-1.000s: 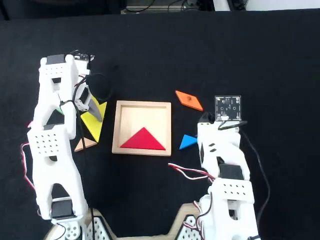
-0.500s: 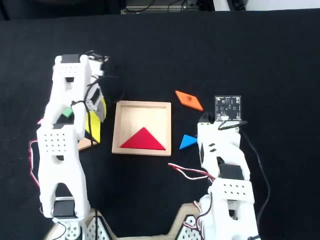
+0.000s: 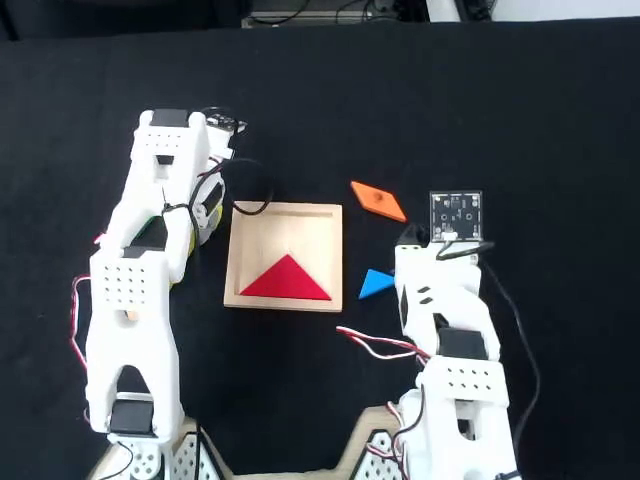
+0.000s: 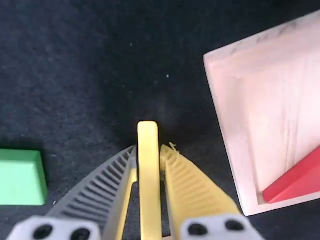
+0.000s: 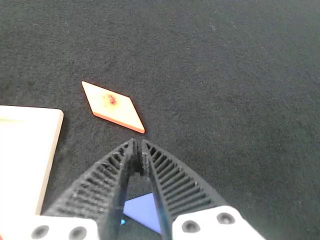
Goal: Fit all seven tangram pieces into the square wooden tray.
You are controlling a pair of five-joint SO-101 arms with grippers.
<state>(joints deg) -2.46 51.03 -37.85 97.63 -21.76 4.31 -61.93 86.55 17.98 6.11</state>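
Observation:
The square wooden tray (image 3: 285,212) lies mid-table with a red triangle (image 3: 286,279) flat inside, against its near wall. My left gripper (image 4: 148,155) is shut on a yellow piece (image 4: 148,135), held on edge above the black cloth just left of the tray's wall (image 4: 225,115). From above, that gripper (image 3: 210,215) hangs beside the tray's far left corner. A green piece (image 4: 20,177) lies on the cloth farther left. My right gripper (image 5: 137,150) is shut and holds nothing. It sits between the orange parallelogram (image 5: 112,106) and the blue triangle (image 5: 142,210), right of the tray.
The orange parallelogram (image 3: 379,200) and blue triangle (image 3: 376,284) lie close to the tray's right wall. Red and white cables (image 3: 375,343) trail from the right arm near the tray's front right corner. Black cloth stretches open behind the tray.
My left arm has moved slightly right and shut its gripper on the yellow piece. The right arm has kept still.

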